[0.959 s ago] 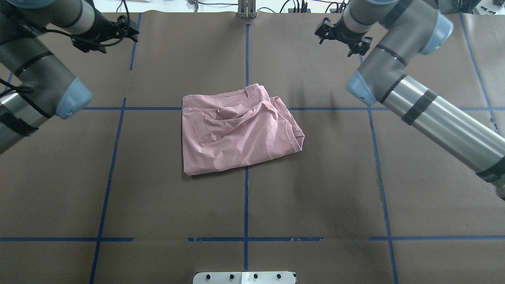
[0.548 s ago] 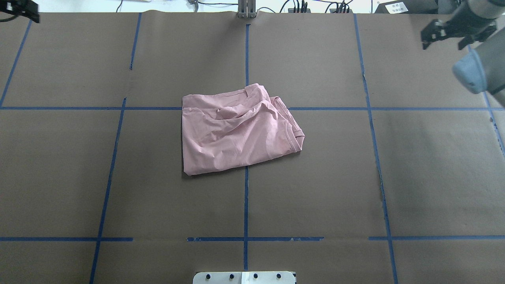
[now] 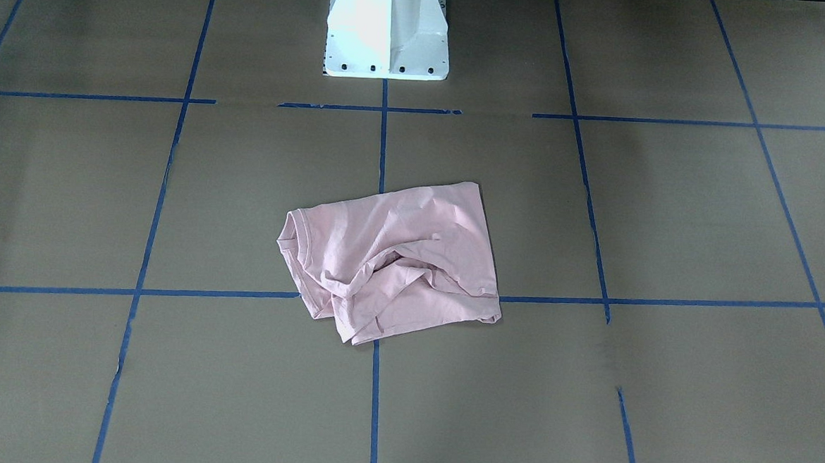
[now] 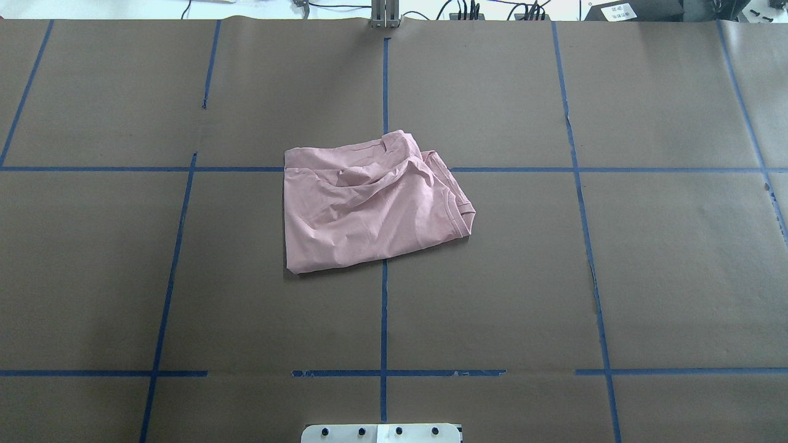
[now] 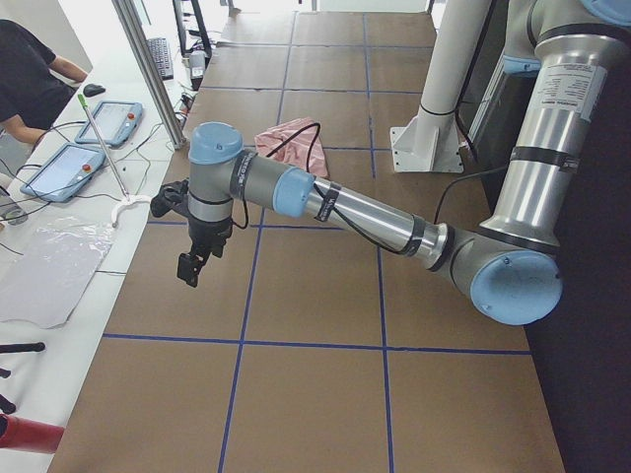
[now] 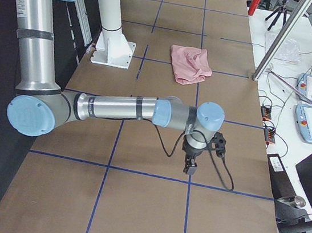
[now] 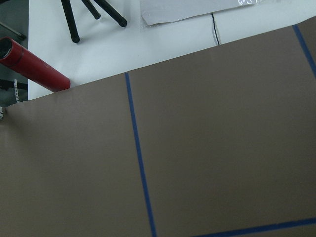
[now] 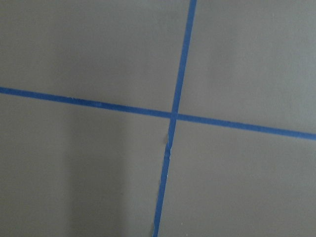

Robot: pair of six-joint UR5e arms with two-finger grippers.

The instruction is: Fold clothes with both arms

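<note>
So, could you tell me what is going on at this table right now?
Nothing is being handled now. The pink T-shirt lies loosely folded and rumpled at the middle of the table, touched by neither arm. The left hand hangs above one end, the right hand above the other; whether they are open or shut cannot be told.

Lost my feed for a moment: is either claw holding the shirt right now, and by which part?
Neither. The T-shirt lies loose on the table; the left claw and right claw hang far off at its ends, no cloth in them.
</note>
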